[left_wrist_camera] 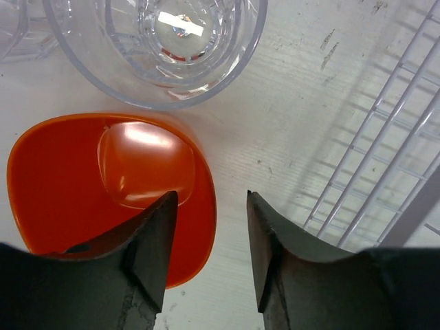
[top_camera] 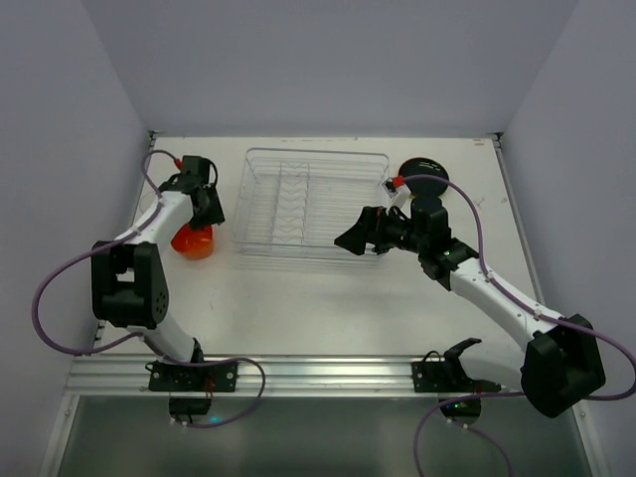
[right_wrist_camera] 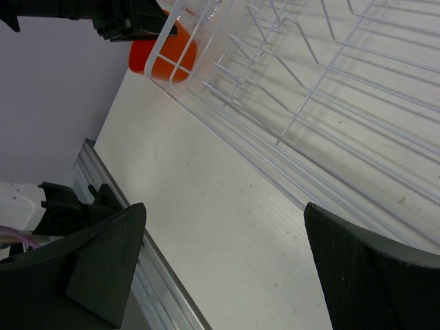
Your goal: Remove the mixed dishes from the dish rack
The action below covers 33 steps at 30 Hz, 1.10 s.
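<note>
Clear wire dish rack (top_camera: pixel 316 204) looks emptied; unloading seems nearly finished.
An orange plastic cup (left_wrist_camera: pixel 103 185) and a clear glass cup (left_wrist_camera: pixel 158 48) stand on the white table (top_camera: pixel 328 318) left of the rack, a round black plate (top_camera: pixel 422 171) to its right. The left gripper (left_wrist_camera: pixel 210 199) hangs parted over the orange cup's rim, gripping nothing; the right gripper (right_wrist_camera: pixel 223 210) gapes wide, empty.

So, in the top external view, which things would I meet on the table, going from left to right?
orange cup → dish rack → black plate
</note>
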Each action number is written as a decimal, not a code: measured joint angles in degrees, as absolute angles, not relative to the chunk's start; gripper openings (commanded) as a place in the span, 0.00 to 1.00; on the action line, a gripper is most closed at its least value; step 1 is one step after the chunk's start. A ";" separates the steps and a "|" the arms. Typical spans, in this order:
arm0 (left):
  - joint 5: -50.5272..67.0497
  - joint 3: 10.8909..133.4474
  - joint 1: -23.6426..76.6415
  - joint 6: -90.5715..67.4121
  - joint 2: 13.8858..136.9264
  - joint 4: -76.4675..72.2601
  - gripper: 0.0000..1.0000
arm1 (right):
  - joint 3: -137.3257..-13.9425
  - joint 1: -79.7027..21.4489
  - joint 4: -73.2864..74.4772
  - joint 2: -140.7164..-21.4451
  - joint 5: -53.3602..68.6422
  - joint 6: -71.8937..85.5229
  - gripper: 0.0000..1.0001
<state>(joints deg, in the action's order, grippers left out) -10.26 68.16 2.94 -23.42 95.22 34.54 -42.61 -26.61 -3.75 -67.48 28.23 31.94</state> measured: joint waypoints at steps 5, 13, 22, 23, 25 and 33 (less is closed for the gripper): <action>-10.26 68.88 2.94 -23.35 91.53 36.07 0.70 | -42.61 -26.61 -3.73 -67.48 28.23 31.94 0.99; -10.02 69.89 2.94 -23.11 83.05 36.62 1.00 | -42.61 -26.61 -3.53 -67.46 28.16 31.92 0.99; -5.85 69.36 2.92 -22.87 73.93 36.21 1.00 | -42.61 -26.61 -2.20 -65.23 27.68 31.83 0.99; -5.17 68.73 2.90 -22.87 72.29 35.73 1.00 | -42.61 -26.61 -1.98 -64.40 27.59 31.81 0.99; -3.68 66.72 2.92 -22.90 68.12 34.17 1.00 | -42.61 -26.61 -1.89 -62.63 27.42 31.79 0.99; 2.28 53.58 4.71 -23.20 49.91 23.99 1.00 | -42.61 -26.59 -1.41 -55.96 24.16 31.07 0.99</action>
